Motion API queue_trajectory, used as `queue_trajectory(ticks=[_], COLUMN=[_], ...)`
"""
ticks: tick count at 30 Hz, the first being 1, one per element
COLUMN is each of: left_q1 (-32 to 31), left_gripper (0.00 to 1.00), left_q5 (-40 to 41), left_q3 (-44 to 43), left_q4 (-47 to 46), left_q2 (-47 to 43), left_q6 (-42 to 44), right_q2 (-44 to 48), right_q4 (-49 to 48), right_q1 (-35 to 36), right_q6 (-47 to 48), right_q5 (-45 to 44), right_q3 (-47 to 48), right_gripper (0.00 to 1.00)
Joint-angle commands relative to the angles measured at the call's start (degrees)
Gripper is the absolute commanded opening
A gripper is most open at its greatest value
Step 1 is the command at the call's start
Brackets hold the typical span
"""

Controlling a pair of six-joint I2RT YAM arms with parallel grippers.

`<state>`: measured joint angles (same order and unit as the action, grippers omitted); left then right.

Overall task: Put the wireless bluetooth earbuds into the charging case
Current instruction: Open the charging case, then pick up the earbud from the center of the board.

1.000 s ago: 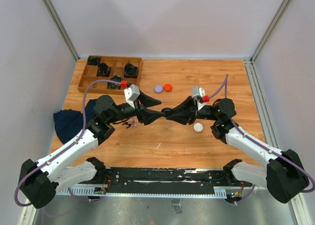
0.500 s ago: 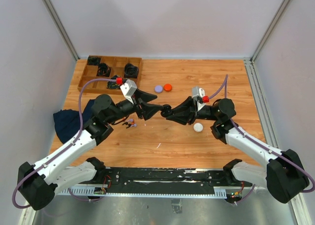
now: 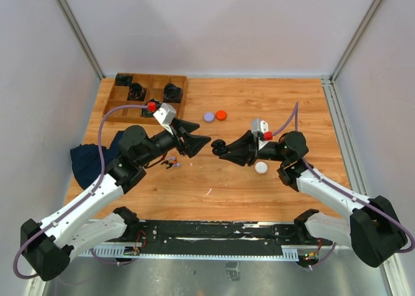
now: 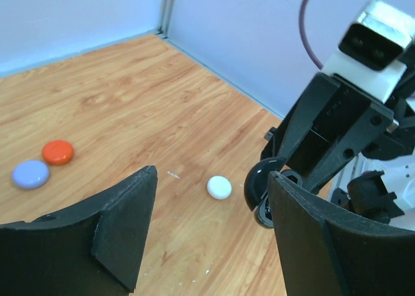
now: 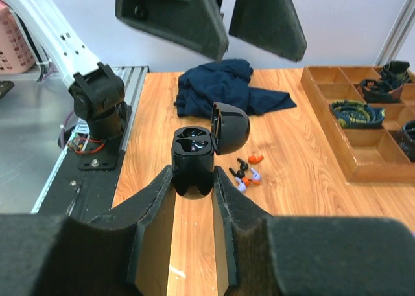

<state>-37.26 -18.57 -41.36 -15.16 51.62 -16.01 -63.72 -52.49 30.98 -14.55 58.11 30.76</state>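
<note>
My right gripper (image 3: 225, 148) (image 5: 193, 174) is shut on a black charging case (image 3: 220, 146) (image 5: 192, 160) and holds it above the table. The case's lid stands open and both wells look empty. The case also shows in the left wrist view (image 4: 262, 191). My left gripper (image 3: 202, 140) (image 4: 213, 178) is open and empty. It faces the case from the left, with a gap between them. The earbuds (image 3: 172, 162) (image 5: 245, 172), orange, purple and dark, lie in a small heap on the table below the left gripper.
Three shut round cases lie on the table: purple (image 3: 209, 117), orange (image 3: 221, 114) and white (image 3: 261, 168). A wooden tray (image 3: 107, 108) of coiled black cables stands at the back left. A dark blue cloth (image 3: 89, 160) lies at the left edge.
My left gripper has drawn back to the left, away from the case it was touching, and its jaws now stand apart. My right gripper has kept hold of the case and barely moved.
</note>
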Motion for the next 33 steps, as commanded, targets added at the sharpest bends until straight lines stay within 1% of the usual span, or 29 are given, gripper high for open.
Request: queue_trajectory(ticks=[1, 8, 14, 18, 20, 28, 32, 33], left_q1=[-0.1, -0.1, -0.09, 0.14, 0.79, 6.86, 9.29, 9.74], left_gripper=[0.74, 0.76, 0.79, 0.82, 0.82, 0.8, 0.75, 0.73], left_q5=[8.56, 20.29, 28.4, 34.03, 34.75, 32.46, 29.3, 29.04], left_q3=[-0.57, 1.22, 2.78, 3.6, 4.26, 5.31, 6.16, 6.25], left_q4=[6.82, 18.79, 26.06, 29.82, 30.54, 31.79, 29.99, 29.67], left_q2=[-2.7, -4.84, -3.57, -1.24, 0.2, 7.31, 10.76, 11.71], left_q6=[-3.17, -7.69, -12.45, -16.22, -17.29, -18.44, -18.44, -18.44], right_q2=[-0.52, -0.35, -1.02, -2.19, -2.93, -5.16, -5.59, -5.7], right_q4=[-0.58, -2.82, -7.85, -11.35, -12.78, -18.49, -18.65, -18.83], right_q1=[-0.14, -0.05, 0.53, 1.33, 1.89, 4.26, 4.59, 4.67], right_q6=[7.66, 14.82, 21.8, 23.95, 24.08, 22.56, 22.89, 22.83], right_q5=[-1.67, -4.72, -4.56, -4.44, -4.56, -4.73, -5.37, -5.42], right_q3=[-2.55, -7.59, -12.02, -14.1, -14.75, -16.93, -17.13, -17.17], right_gripper=[0.11, 0.1, 0.09, 0.09, 0.08, 0.05, 0.04, 0.04])
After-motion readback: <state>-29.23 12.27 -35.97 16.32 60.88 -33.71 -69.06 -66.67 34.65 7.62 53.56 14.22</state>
